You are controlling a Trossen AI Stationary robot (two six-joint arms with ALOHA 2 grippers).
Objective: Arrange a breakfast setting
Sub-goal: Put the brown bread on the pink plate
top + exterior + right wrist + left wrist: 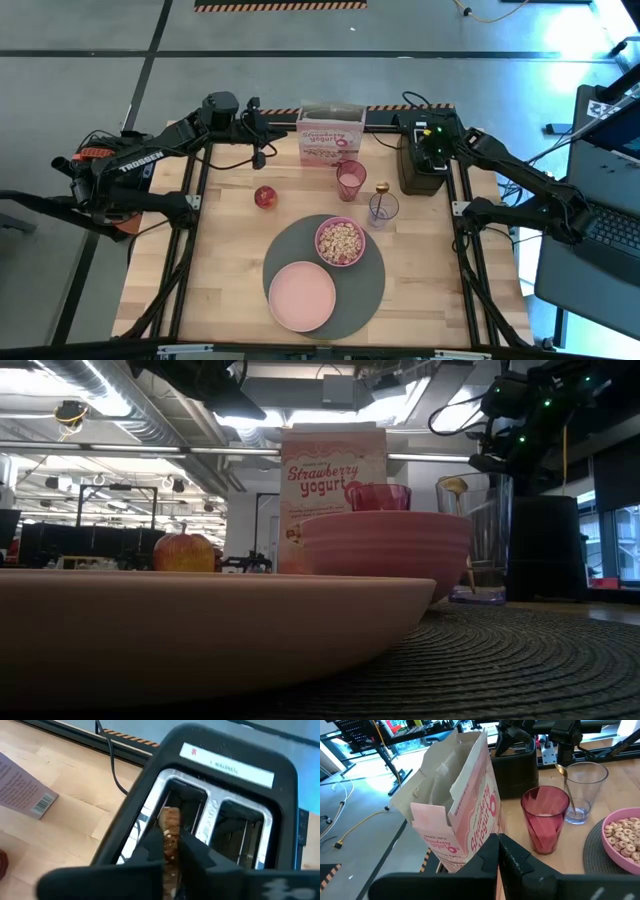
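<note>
Brown toast slice [170, 827] stands upright in the black two-slot toaster [225, 780], long axis vertical, pinched between right gripper [171, 842] jaws directly above. Left gripper [498, 851] jaws pressed together, near the cereal box [462, 800].

Pale wooden table [230, 260]; woven, rough-looking mat [520, 660]; matt cardboard cereal box [465, 815]; clear glass [580, 790]; glossy black plastic toaster [235, 765] with metal slots.

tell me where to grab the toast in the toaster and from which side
Take the toast by its top edge, the only part standing clear of the toaster slot, and come straight down from above. It stands upright on edge between the slot walls, so only its two flat faces near the top can be pinched. The right pincer is already there, fingers on either face.
</note>
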